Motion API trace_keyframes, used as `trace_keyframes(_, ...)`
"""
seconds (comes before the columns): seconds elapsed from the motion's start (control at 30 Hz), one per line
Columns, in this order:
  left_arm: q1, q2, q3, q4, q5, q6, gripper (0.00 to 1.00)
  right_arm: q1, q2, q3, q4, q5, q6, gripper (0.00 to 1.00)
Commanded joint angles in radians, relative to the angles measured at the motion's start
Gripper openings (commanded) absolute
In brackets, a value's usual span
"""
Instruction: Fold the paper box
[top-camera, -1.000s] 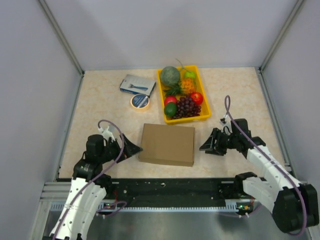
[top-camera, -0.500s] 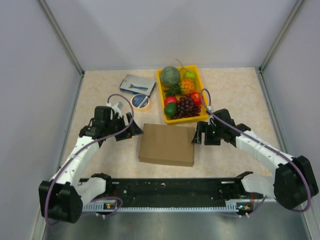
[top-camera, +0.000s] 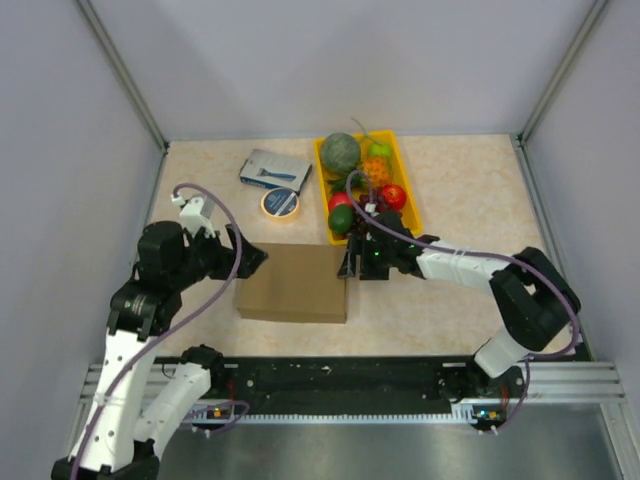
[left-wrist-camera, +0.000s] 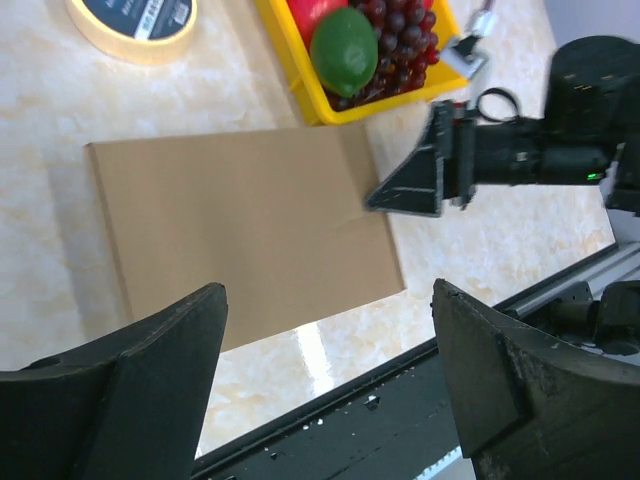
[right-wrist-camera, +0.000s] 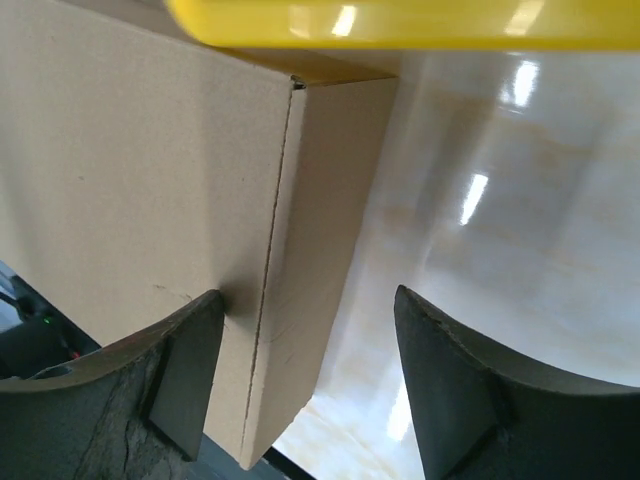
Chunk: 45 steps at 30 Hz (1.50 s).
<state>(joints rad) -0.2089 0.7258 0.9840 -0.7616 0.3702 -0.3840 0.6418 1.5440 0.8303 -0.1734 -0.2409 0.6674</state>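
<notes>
Since paper box (top-camera: 292, 284) lies closed, folding judged near done; left claw (top-camera: 250, 258) at 9 o'clock, right claw (top-camera: 350, 266) at 3, both released.

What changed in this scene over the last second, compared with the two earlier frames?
The paper box has slid to the left. The right gripper reached left and now straddles the box's right edge, jaws open. The left gripper rose high above the box's left side, also open. Neither grips anything. The yellow fruit tray, tape roll and blue-grey packet stayed put.
</notes>
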Motion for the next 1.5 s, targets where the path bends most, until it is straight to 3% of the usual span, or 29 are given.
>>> trace_keyframes(0.0, -0.003, -0.072, 0.074, -0.122, -0.070, 0.046, 0.88, 0.171, 0.142, 0.143, 0.054, 0.166, 0.201, 0.67)
trace_keyframes(0.3, -0.001, -0.169, 0.102, -0.140, -0.034, 0.020, 0.88, 0.291, 0.456, 0.478, 0.135, 0.224, 0.474, 0.61)
trace_keyframes(0.47, -0.003, -0.183, 0.128, -0.139, -0.017, 0.014, 0.88, 0.338, 0.637, 0.744, 0.083, 0.238, 0.486, 0.60)
trace_keyframes(0.87, -0.003, -0.177, 0.176, -0.136, 0.026, -0.009, 0.89, 0.418, 0.820, 1.047, 0.100, 0.200, 0.546, 0.56)
trace_keyframes(1.1, -0.001, -0.177, 0.194, -0.140, 0.026, -0.013, 0.89, 0.460, 0.844, 1.056, 0.161, 0.146, 0.604, 0.56)
trace_keyframes(1.27, -0.001, -0.169, 0.199, -0.146, 0.026, -0.013, 0.89, 0.449, 0.825, 1.043, 0.163, 0.147, 0.520, 0.60)
trace_keyframes(1.33, -0.003, -0.169, 0.202, -0.145, 0.010, -0.012, 0.90, 0.443, 0.739, 1.003, 0.149, 0.164, 0.451, 0.65)
trace_keyframes(1.47, -0.001, -0.163, 0.203, -0.124, -0.011, -0.012, 0.91, 0.347, 0.457, 0.706, 0.124, 0.238, 0.275, 0.73)
